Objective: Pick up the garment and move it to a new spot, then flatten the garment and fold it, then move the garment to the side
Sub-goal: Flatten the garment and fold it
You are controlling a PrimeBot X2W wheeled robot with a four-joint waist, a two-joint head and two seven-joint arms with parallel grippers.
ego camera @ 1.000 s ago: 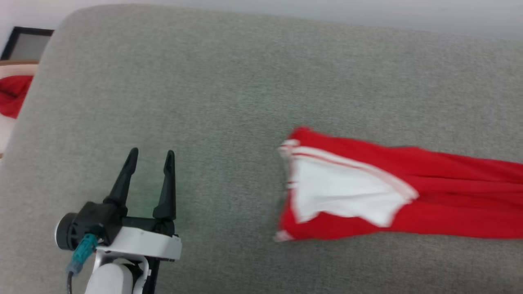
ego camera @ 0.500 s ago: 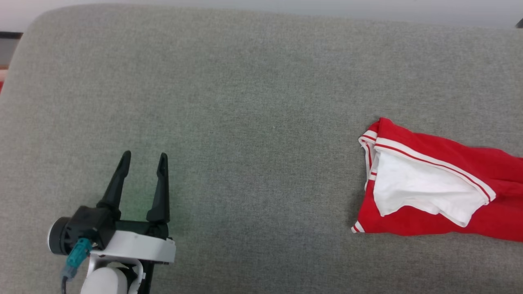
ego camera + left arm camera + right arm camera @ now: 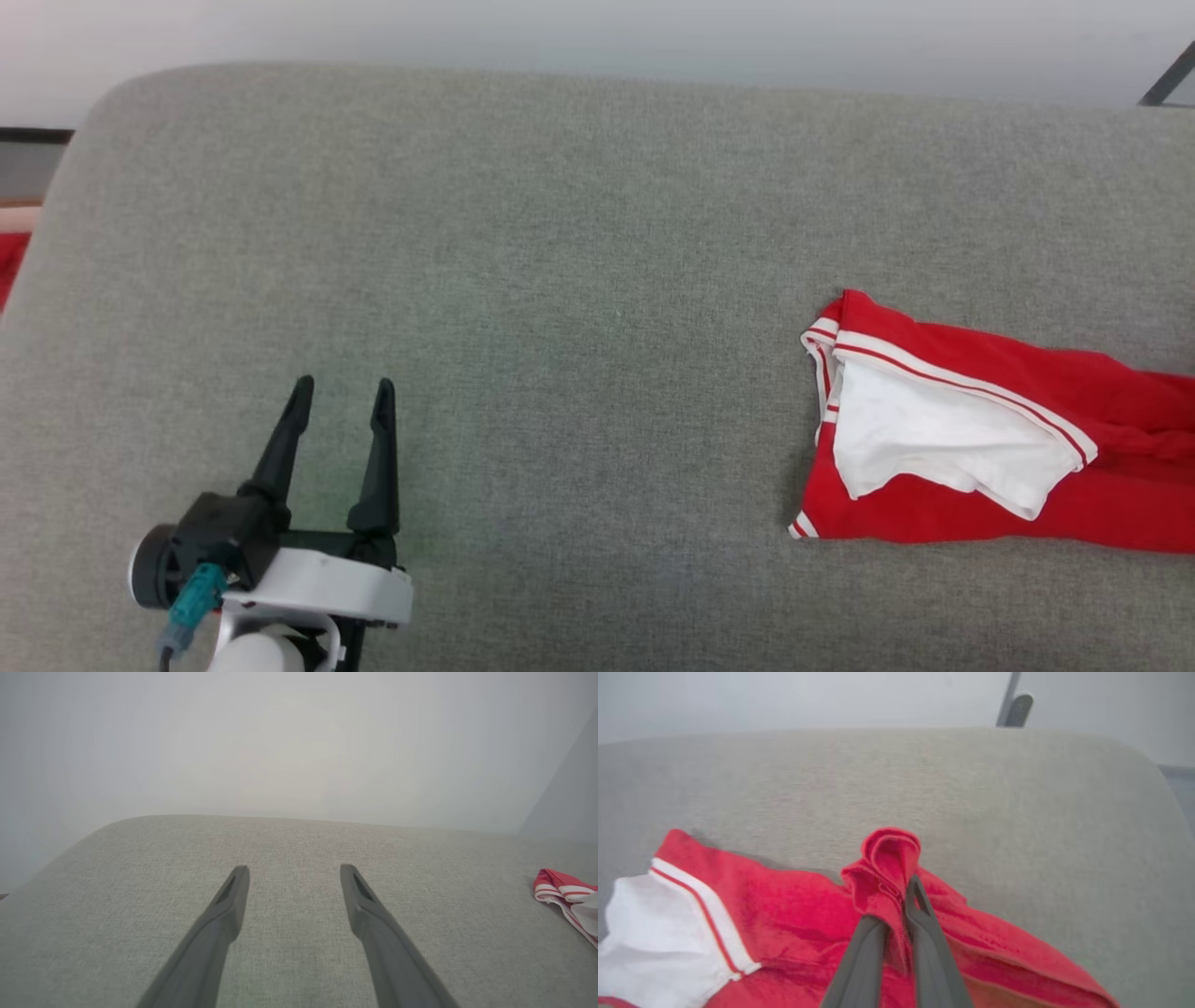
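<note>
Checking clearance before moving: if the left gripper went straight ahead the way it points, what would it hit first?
Probably just bare cushion: the open left gripper seems to angle slightly down toward it. The garment lies well off to its right, out of line.

There was one garment (image 3: 971, 509) on the right and one grey cushion (image 3: 560, 233) beneath it. One scrap of red cloth (image 3: 7, 271) lay at the far left. There were two grippers, the left gripper (image 3: 344, 383) and the right gripper (image 3: 899, 900).

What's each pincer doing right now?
Left pincer: open, holding nothing.
Right pincer: shut on the red fabric garment with white panel and striped trim.
</note>
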